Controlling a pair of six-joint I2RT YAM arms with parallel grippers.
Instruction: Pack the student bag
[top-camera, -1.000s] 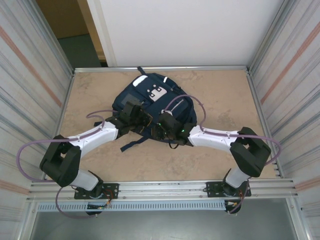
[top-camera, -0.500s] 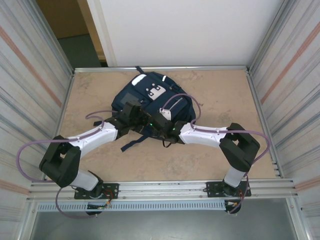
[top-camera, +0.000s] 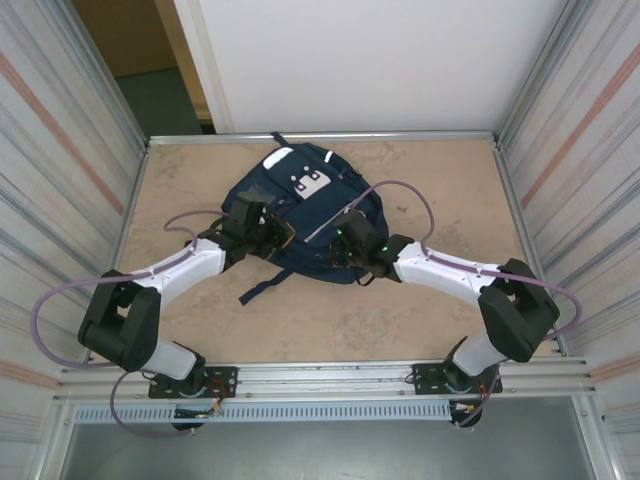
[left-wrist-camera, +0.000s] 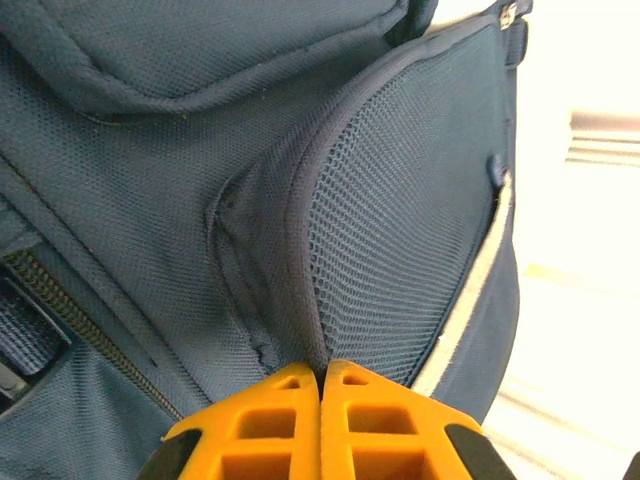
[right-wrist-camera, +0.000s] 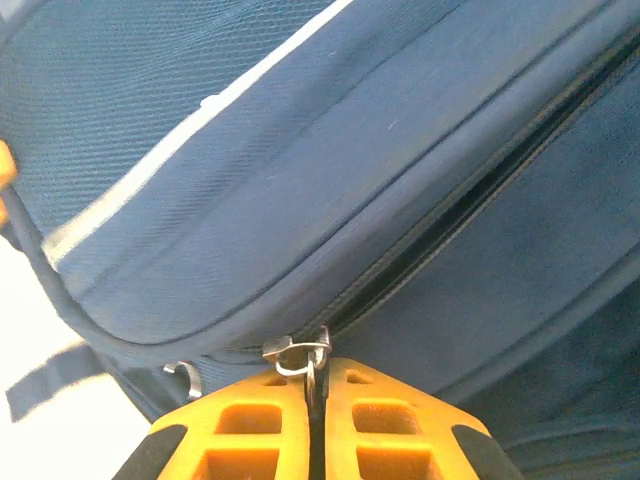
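The student bag (top-camera: 300, 210) lies flat on the tan table (top-camera: 440, 200), toward 12 o'clock from the table's middle, its white patches facing up near its far end. One dark strap (top-camera: 262, 288) trails off the bag's near edge toward 7 o'clock.

In the top view the left gripper (top-camera: 265, 228) sits on the bag's 8 o'clock flank and the right gripper (top-camera: 345, 243) on its 4 o'clock flank, the two arms reaching in from either side.

In the left wrist view the left gripper (left-wrist-camera: 320, 372) has its orange fingers pressed together, pinching a fold of navy fabric at the lower corner of the mesh pocket (left-wrist-camera: 400, 230). The cloth puckers just above the fingertips. A pale stripe (left-wrist-camera: 470, 290) runs along the pocket's 3 o'clock side.

In the right wrist view the right gripper (right-wrist-camera: 315, 375) is also closed, its fingertips clamped on the metal zipper pull (right-wrist-camera: 298, 352). From the pull, the zipper (right-wrist-camera: 450, 230) runs away toward 2 o'clock along a seam, and it looks parted into a narrow dark slit. Above it the same pale stripe (right-wrist-camera: 190, 140) crosses the navy panel on a diagonal.
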